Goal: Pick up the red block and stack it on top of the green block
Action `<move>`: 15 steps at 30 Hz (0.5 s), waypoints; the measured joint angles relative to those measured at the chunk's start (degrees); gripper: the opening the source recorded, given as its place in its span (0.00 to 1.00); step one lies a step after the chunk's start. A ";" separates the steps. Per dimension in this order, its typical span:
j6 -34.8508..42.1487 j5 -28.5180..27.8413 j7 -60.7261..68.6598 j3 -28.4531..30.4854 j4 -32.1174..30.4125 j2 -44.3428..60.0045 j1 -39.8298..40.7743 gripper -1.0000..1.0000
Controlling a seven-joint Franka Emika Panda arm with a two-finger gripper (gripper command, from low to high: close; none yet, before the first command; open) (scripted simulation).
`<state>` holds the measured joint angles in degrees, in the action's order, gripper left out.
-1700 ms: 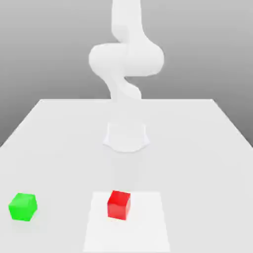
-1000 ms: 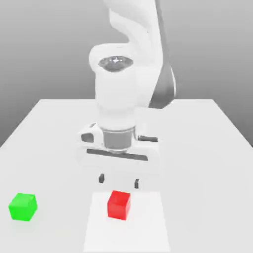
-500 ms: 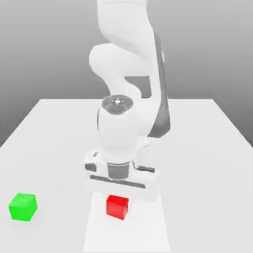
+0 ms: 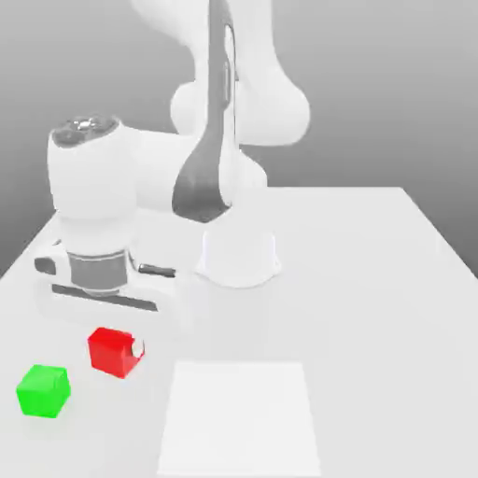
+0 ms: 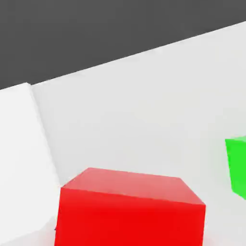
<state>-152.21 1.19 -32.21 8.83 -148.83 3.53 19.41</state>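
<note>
In the exterior view, the red block [image 4: 112, 351] hangs just under the white hand, held above the table. My gripper [image 4: 116, 345] is shut on it, and one pale fingertip [image 4: 138, 350] shows at the block's right side. The green block [image 4: 43, 390] rests on the table, lower and to the exterior view's left of the red block, a short gap apart. In the hand view, the red block [image 5: 129, 206] sits close up between the fingers, with the green block [image 5: 237, 166] off to one side.
A brighter white square patch [image 4: 238, 415] lies on the white table [image 4: 373, 299], to the exterior view's right of the blocks. The arm's round base [image 4: 238, 257] stands mid-table behind it. The table's edge runs close by the green block.
The gripper closed on the red block, lifted it off the white patch and carried it to the exterior view's left, close to the green block. The green block has stayed put.
</note>
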 joint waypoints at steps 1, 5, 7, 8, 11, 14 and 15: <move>0.71 0.18 2.40 0.60 1.03 0.32 1.56 0.00; 1.41 1.45 10.45 1.91 4.39 2.97 6.19 0.00; -1.55 2.94 12.19 1.23 4.87 6.45 6.83 0.00; -3.30 3.75 12.89 0.75 5.01 8.38 7.21 0.00; -6.07 4.99 13.85 -0.07 5.18 11.41 7.86 1.00; -6.07 4.99 13.85 -0.07 5.18 11.41 7.86 1.00; -6.07 4.99 13.85 -0.07 5.18 11.41 7.86 1.00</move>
<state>-158.28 6.17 -18.36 8.76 -143.65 14.94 27.27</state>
